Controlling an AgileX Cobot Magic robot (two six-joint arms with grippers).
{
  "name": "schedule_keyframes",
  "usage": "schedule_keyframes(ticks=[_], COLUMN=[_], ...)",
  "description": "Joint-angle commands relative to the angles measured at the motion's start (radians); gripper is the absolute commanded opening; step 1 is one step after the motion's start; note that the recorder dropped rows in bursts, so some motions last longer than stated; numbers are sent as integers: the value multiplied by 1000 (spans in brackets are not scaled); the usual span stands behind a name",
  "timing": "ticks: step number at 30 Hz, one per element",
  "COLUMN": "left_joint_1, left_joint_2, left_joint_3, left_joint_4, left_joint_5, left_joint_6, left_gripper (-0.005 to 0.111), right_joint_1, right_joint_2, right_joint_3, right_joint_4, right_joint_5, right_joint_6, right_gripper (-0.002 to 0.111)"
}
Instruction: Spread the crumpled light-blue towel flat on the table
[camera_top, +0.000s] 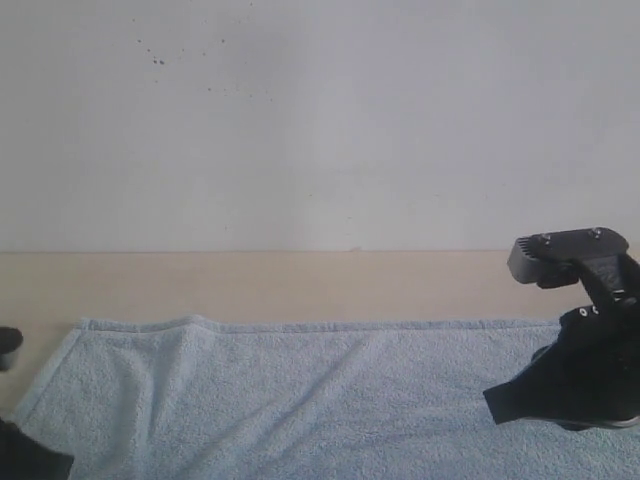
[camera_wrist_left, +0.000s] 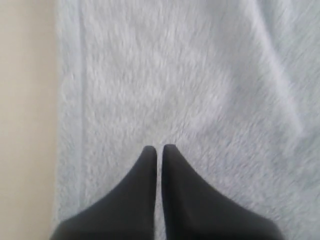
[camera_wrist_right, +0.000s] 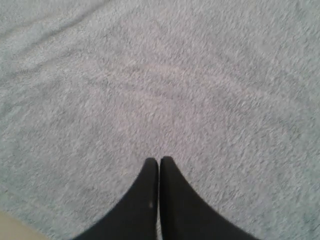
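Exterior view: towel (camera_top: 300, 400) lies on the tabletop (camera_top: 250, 285), spread wide across the front, w/ a bare strip of tabletop betw. its far hem (camera_top: 400, 325) and the wall (camera_top: 320, 120). Far hem runs nearly straight. A low ridge (camera_top: 190, 328) lifts it toward the left, and soft creases fan from there across the cloth. Towel's left side slants toward the front; its right end and near edge run out of frame. A few dark specks (camera_top: 157, 60) mark the wall, upper left. Right hand (camera_top: 497, 402) is over the towel's right part, tips pointing left, black body blocking the cloth behind it. Only dark bits of the left arm (camera_top: 30, 465) show at the left frame edge, so the left hand can't be read there. Left wrist view fills that gap: left hand (camera_wrist_left: 160, 148) has jaws pinched together w/ just a hairline slit, nothing betw. them, tips over the towel near its side hem, bare tabletop alongside. That edge isn't in the right wrist view. Right wrist view: jaws likewise pressed together, empty, over open terry w/ faint wrinkles, plus a small sliver of tabletop. Whether either hand's tips touch the pile, can't tell.
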Motion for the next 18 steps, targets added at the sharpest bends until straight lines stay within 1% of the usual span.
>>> schedule_keyframes(ticks=[1,3,6,8,11,12,14,16,18], left_joint_1=[2,4,4,4,4,4,4,2,2], left_joint_2=[-207,-314,-463,-558,-721,-782,-899,-1026,-1138], left_joint_3=[1,1,1,1,1,1,1,1,3], left_joint_4=[-13,-11,35,126,309,363,399,366,309], left_joint_5=[-36,-34,7,104,347,425,470,466,480], left_joint_6=[-101,-208,-335,-421,-608,-640,-625,-526,-436], left_gripper=[4,4,4,4,4,4,4,4,4], right_joint_1=[-14,-45,-139,-216,-298,-312,-318,-318,-318], right_joint_2=[-1,-1,-17,-55,-176,-235,-368,-507,-630], right_joint_3=[-6,-6,-6,11,87,123,201,281,337], right_joint_4=[-109,-116,-116,-116,-100,-100,-104,-108,-100], right_joint_5=[-172,-217,-201,-200,-297,-331,-394,-433,-468], right_joint_6=[-4,25,126,147,223,258,237,143,147], right_gripper=[0,0,0,0,0,0,0,0,0])
